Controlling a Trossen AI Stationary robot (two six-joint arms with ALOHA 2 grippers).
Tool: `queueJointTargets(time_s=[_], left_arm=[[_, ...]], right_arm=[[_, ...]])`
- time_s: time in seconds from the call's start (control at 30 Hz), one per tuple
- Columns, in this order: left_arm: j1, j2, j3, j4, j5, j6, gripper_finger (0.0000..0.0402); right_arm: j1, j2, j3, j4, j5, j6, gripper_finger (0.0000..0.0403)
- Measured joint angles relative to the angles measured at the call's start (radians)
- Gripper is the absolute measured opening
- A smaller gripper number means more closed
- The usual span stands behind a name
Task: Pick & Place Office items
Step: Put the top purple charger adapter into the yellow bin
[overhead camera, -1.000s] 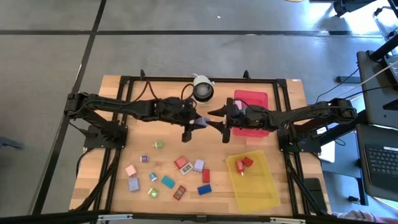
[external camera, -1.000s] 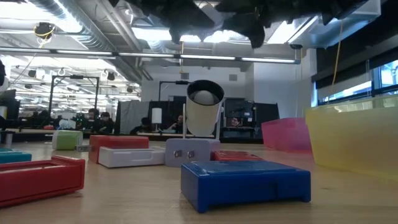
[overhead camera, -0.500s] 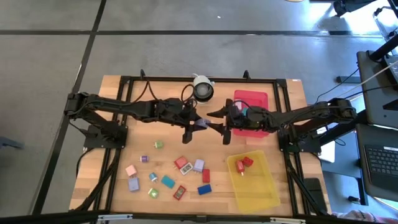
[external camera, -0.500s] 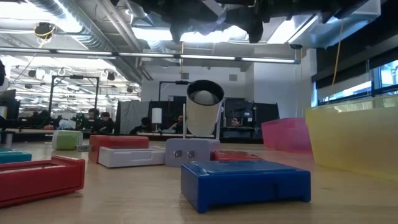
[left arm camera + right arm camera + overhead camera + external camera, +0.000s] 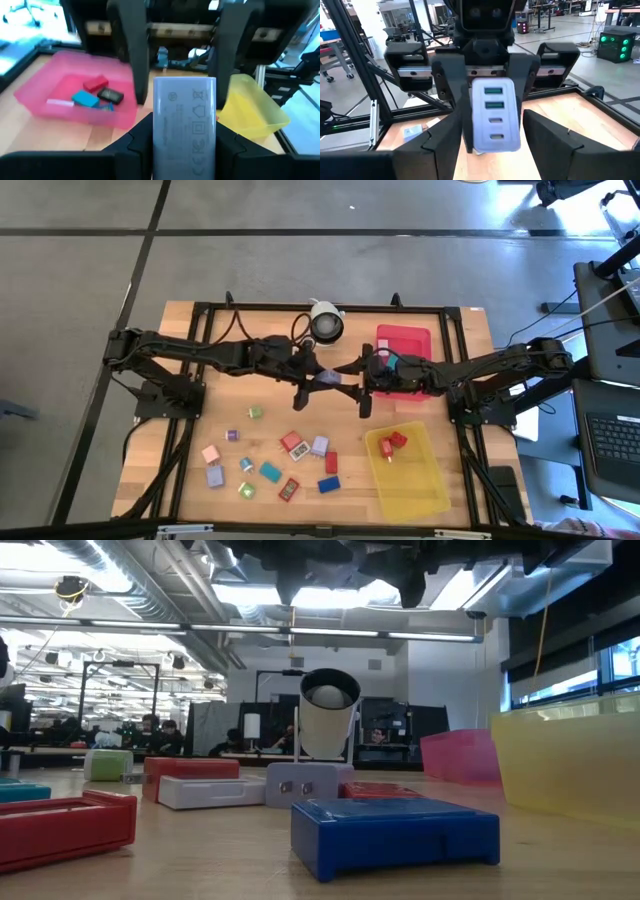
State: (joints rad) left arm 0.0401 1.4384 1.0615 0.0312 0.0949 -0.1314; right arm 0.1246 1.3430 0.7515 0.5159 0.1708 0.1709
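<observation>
We see a handover above the worktop (image 5: 190,480), just in front of the white camera (image 5: 325,323). The left claw (image 5: 184,131) is closed on a lilac charger block (image 5: 184,125), offering its socket end outward. The right claw (image 5: 491,131) faces it with fingers spread around the block, not yet clamped. Compared with a second ago, both claws have moved only slightly.
</observation>
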Motion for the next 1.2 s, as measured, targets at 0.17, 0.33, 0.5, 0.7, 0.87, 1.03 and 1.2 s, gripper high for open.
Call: queueJointTargets(time_s=[0.17,0.33,0.5,0.7,0.87,1.03,1.2], left_arm=[[-0.005,0.0,-0.002,0.056,0.003,0.021,0.012],[-0.005,0.0,-0.002,0.073,0.004,0.031,0.0121],[-0.005,0.0,-0.002,0.073,0.002,0.015,0.0123],[-0.006,0.0,-0.002,0.069,-0.002,-0.071,0.0125],[-0.006,0.0,-0.002,0.071,-0.022,-0.162,0.0145],[-0.003,0.0,-0.002,0.062,-0.034,-0.225,0.0184],[0.01,0.0,-0.002,0.047,-0.028,-0.281,0.0224]], right_arm=[[0.0,-0.002,0.0,0.01,0.001,0.031,0.0213],[0.0,-0.003,0.0,0.033,0.002,0.073,0.0209],[0.0,-0.002,0.0,0.037,0.009,0.113,0.0169],[0.004,-0.002,0.0,0.038,0.005,0.11,0.0121],[0.004,-0.002,0.0,0.039,0.021,0.162,0.0121],[0.001,-0.002,0.0,0.037,0.027,0.281,0.0121],[0.001,-0.018,0.0,-0.033,0.053,0.323,0.0121]])
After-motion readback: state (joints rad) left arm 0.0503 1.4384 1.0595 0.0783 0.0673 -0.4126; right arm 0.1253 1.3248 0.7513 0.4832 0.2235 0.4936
